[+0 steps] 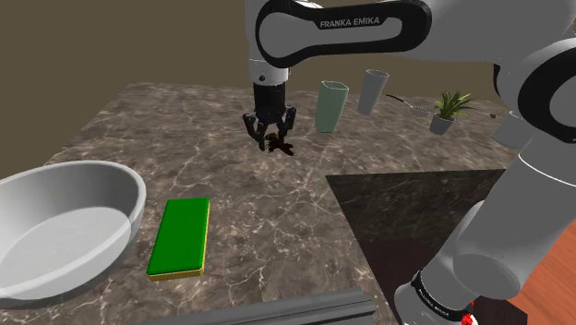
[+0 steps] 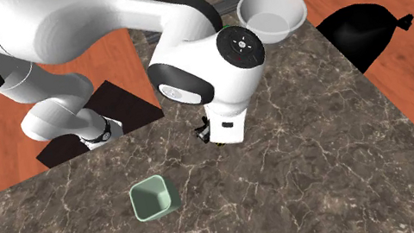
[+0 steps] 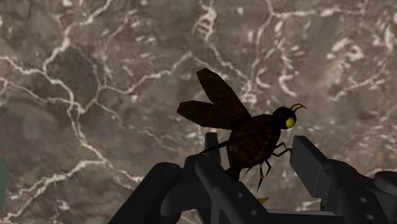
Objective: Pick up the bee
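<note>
The bee (image 3: 254, 141) is dark brown with a yellow face and two raised wings, and it lies on the marble worktop (image 1: 277, 212). My gripper (image 3: 257, 167) hangs straight down over it, open, one finger on each side of the body. I cannot see either pad pressing on it. From the shoulder view the bee (image 1: 280, 145) shows just under the spread fingertips of the gripper (image 1: 270, 134). In the second exterior view the arm's wrist covers most of the gripper (image 2: 211, 137), and just a dark bit of the bee (image 2: 202, 130) peeks out.
A green box (image 1: 180, 236) lies near the front and a large white bowl (image 1: 65, 222) sits at the shoulder view's left. A pale green cup (image 1: 330, 105), a grey cup (image 1: 371, 90) and a small potted plant (image 1: 447, 111) stand behind the gripper.
</note>
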